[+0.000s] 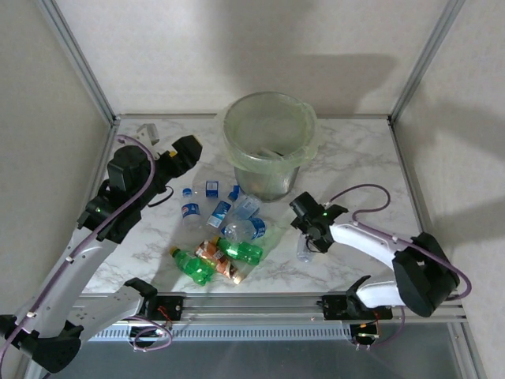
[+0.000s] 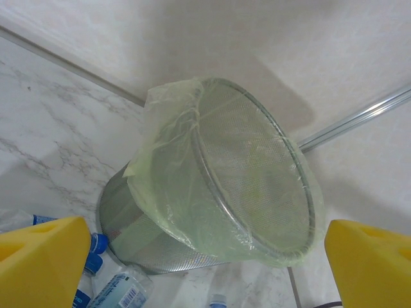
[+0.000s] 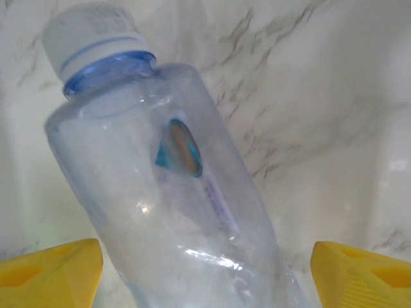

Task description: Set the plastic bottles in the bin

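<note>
Bin (image 1: 260, 178): round, metal mesh, lined w/ pale green bag folded over the rim; set upright at the table's back centre. A few items are seen inside, too blurred to name.
Plastic bottles (image 1: 225, 233): heaped on the table just in front of the bin. Clear ones w/ blue caps and labels (image 1: 189, 207) lie nearest the bin; two green ones (image 1: 241, 251) and an orange-labelled one (image 1: 219, 260) lie at the near side.
Single clear bottle (image 3: 173, 192): lying apart, right of the heap; blue neck ring, pale cap, crumpled wall.
Right gripper (image 1: 309, 237): lowered over that bottle; yellow pads (image 3: 45, 269) are spread wide, one either side of it. Contact can't be told.
Left gripper (image 1: 189, 148): held above the table left of the bin, pointed at it; jaws spread wide, nothing betw. them.
Other: small pale bracket on the left arm. Purple cables (image 1: 363, 189) run along both arms.
Surface: white marble-pattern table (image 1: 355, 158).
Room: plain pale walls, metal frame posts (image 1: 79, 59) at the corners.
</note>
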You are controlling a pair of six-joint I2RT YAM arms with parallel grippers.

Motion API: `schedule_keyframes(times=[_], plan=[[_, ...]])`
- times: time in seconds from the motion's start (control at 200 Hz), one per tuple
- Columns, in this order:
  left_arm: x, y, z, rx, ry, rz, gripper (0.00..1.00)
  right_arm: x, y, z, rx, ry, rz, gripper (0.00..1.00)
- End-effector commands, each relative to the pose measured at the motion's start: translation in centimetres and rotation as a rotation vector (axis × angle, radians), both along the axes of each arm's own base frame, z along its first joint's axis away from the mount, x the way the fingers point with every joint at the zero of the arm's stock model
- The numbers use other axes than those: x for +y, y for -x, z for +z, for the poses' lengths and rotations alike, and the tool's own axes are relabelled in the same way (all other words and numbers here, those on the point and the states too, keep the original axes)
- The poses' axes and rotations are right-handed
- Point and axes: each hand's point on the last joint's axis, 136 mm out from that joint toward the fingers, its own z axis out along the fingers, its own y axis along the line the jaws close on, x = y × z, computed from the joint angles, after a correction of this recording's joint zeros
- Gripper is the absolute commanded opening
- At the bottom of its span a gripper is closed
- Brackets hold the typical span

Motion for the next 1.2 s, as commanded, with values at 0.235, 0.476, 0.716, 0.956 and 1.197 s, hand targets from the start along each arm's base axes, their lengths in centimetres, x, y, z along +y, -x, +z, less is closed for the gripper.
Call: schedule_keyframes(times=[0.235, 0.476, 0.716, 0.956, 1.197], plan=[[0.4, 0.0, 0.6, -0.018, 0.008, 0.005, 0.93, -2.7, -3.5, -0.6, 0.019, 0.048, 0.148, 0.86], [0.9, 0.3, 0.7, -0.018, -0.001, 0.021, 0.93, -3.7, -4.5, -2.1, 0.075, 0.076, 0.159, 0.82], [1.6, 0.5, 0.8, -0.022, -0.008, 0.046, 0.93, -3.5, -4.8, -1.7, 0.068, 0.068, 0.162, 0.69], [1.7, 0.4, 0.5, -0.011, -0.007, 0.048, 0.93, -3.8, -4.9, 1.1, -0.019, 0.061, 0.143, 0.63], [1.1, 0.0, 0.6, -0.011, 0.008, 0.031, 0.93, -3.8, -3.7, 4.7, -0.142, -0.002, 0.136, 0.62]])
